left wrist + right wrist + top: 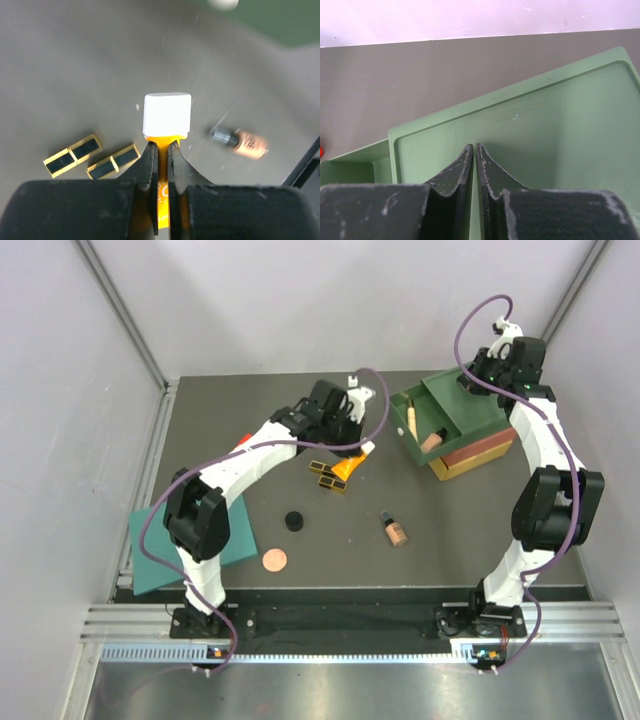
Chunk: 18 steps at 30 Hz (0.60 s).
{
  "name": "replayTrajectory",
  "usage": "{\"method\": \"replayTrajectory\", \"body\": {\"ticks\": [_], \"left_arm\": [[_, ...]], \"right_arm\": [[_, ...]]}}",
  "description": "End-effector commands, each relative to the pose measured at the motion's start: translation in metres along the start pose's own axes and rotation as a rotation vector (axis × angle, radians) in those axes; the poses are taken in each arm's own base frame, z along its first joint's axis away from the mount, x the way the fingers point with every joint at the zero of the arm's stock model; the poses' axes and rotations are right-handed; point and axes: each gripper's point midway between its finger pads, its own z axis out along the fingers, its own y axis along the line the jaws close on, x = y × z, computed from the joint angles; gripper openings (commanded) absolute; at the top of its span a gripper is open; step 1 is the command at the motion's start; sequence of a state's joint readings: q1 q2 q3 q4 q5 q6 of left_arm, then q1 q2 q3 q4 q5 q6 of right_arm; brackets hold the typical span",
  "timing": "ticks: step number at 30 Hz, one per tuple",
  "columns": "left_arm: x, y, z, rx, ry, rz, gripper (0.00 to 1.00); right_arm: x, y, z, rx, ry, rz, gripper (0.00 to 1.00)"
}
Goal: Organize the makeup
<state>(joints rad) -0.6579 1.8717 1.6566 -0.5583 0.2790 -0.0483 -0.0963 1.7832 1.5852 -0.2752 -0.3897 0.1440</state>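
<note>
My left gripper (349,454) is shut on the orange tube (163,150) just behind its white cap (167,115), and holds it over the table right of the two black-gold palettes (327,475), which also show in the left wrist view (90,156). One beige black-capped bottle (394,529) lies on the table and also shows in the left wrist view (242,141). The other beige bottle (432,439) and the cream stick (411,418) lie in the open green drawer (425,405). The black round compact (293,521) and the copper disc (274,560) lie front left. My right gripper (474,148) is shut and empty over the green box top (545,125).
The stacked green, red and yellow drawer box (480,452) stands at the back right with its top drawer pulled out to the left. A large teal sheet (160,558) lies at the front left under the left arm. Grey walls close in both sides and the back.
</note>
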Motion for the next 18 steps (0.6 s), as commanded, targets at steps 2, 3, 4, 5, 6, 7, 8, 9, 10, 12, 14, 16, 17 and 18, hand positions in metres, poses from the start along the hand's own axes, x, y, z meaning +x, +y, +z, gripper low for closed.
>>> {"method": "replayTrajectory", "body": {"ticks": [2,3,4,5,6,7,8,9,10,12,14,16,17,18], "left_arm": [[-0.073,-0.019,-0.021,0.101,-0.211,-0.044,0.00],[-0.079,-0.023,-0.022,0.117,-0.226,-0.047,0.00],[-0.085,-0.025,-0.023,0.129,-0.244,-0.069,0.00],[-0.091,-0.031,-0.025,0.161,-0.259,-0.074,0.00],[-0.102,-0.035,-0.027,0.179,-0.303,-0.070,0.00],[-0.108,-0.038,-0.029,0.196,-0.322,-0.099,0.00],[-0.113,-0.041,-0.030,0.217,-0.339,-0.111,0.00],[-0.126,-0.048,-0.035,0.252,-0.391,-0.103,0.00],[-0.133,-0.052,-0.037,0.277,-0.409,-0.144,0.00],[-0.145,-0.060,-0.041,0.337,-0.450,-0.196,0.00],[-0.164,-0.067,-0.047,0.383,-0.525,-0.216,0.00],[-0.185,-0.073,-0.053,0.443,-0.601,-0.259,0.00],[-0.188,-0.073,-0.049,0.460,-0.610,-0.282,0.00],[-0.193,-0.076,-0.050,0.491,-0.622,-0.318,0.00]], "right_arm": [[0.141,-0.025,0.002,0.093,0.449,0.166,0.08],[0.142,-0.026,0.002,0.094,0.452,0.168,0.08],[0.142,-0.025,0.002,0.092,0.452,0.168,0.08],[0.143,-0.025,0.002,0.092,0.453,0.169,0.08],[0.142,-0.025,0.002,0.092,0.452,0.167,0.08],[0.143,-0.025,0.002,0.092,0.453,0.169,0.08],[0.143,-0.026,0.001,0.093,0.453,0.170,0.08],[0.142,-0.025,0.001,0.092,0.450,0.168,0.08],[0.143,-0.025,0.001,0.092,0.453,0.169,0.08],[0.144,-0.025,0.001,0.092,0.452,0.167,0.08],[0.144,-0.025,0.001,0.092,0.453,0.169,0.08],[0.144,-0.025,0.001,0.090,0.452,0.167,0.08],[0.145,-0.025,0.001,0.090,0.453,0.168,0.08],[0.144,-0.025,0.001,0.090,0.452,0.167,0.08]]}}
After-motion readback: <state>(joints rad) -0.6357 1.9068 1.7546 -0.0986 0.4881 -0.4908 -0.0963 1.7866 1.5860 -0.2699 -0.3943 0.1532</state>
